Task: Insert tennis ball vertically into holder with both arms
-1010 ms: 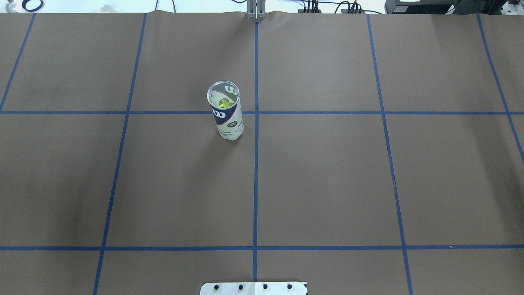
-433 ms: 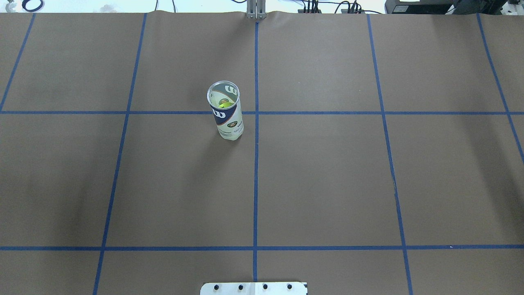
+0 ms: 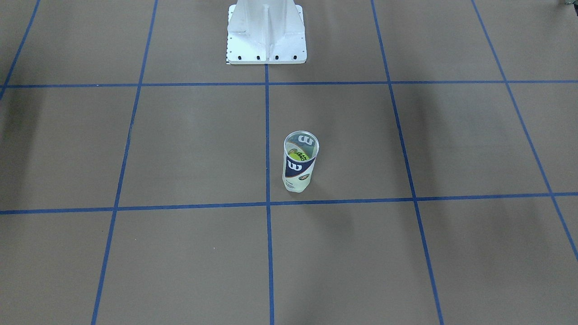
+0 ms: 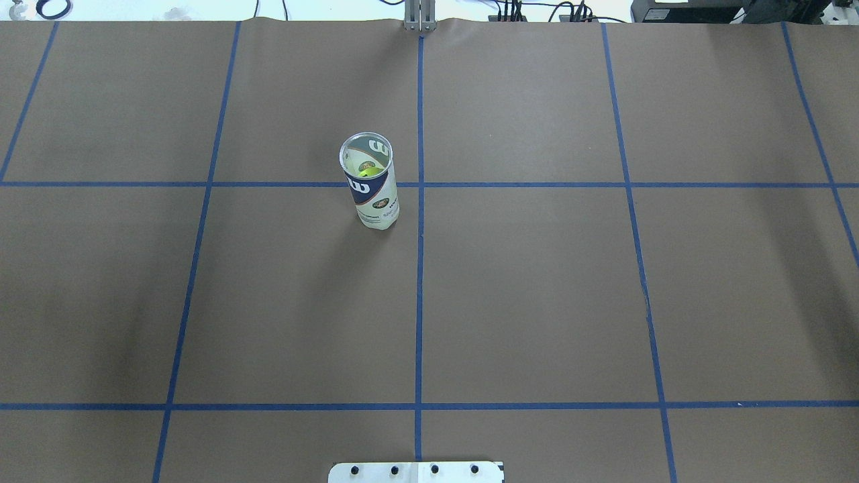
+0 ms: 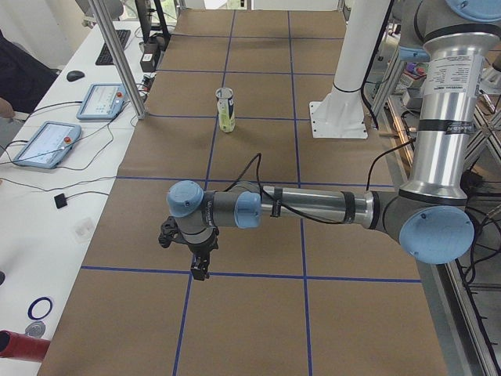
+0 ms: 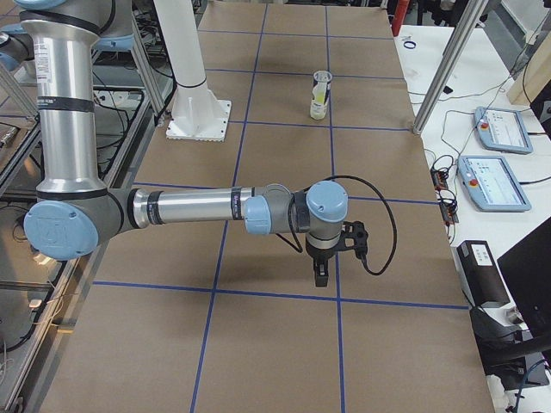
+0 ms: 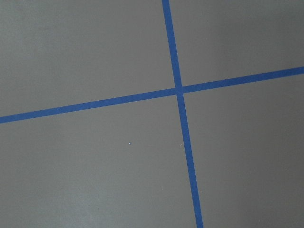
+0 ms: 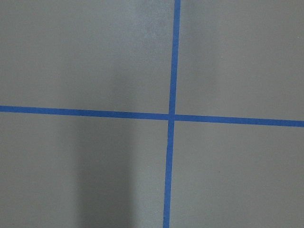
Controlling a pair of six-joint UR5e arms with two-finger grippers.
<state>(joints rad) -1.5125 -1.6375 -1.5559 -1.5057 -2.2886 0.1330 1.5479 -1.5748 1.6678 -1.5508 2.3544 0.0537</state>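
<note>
The holder [image 4: 370, 188] is a clear can with a navy-and-white label, standing upright just left of the centre tape line; it also shows in the front view [image 3: 300, 167]. Through its open top I see the yellow-green tennis ball [image 4: 366, 172] inside it. Both arms are far from the holder, out over the table's two ends. The left gripper [image 5: 200, 270] appears only in the left side view and the right gripper [image 6: 321, 275] only in the right side view, so I cannot tell whether either is open or shut. Both wrist views hold only brown paper and blue tape.
The white pedestal base [image 3: 266, 36] stands at the robot's side of the table. Blue tape lines divide the brown paper [image 4: 537, 288] into squares. Tablets [image 5: 47, 145] and cables lie on a side table, and a metal post [image 6: 448, 69] rises beside the table.
</note>
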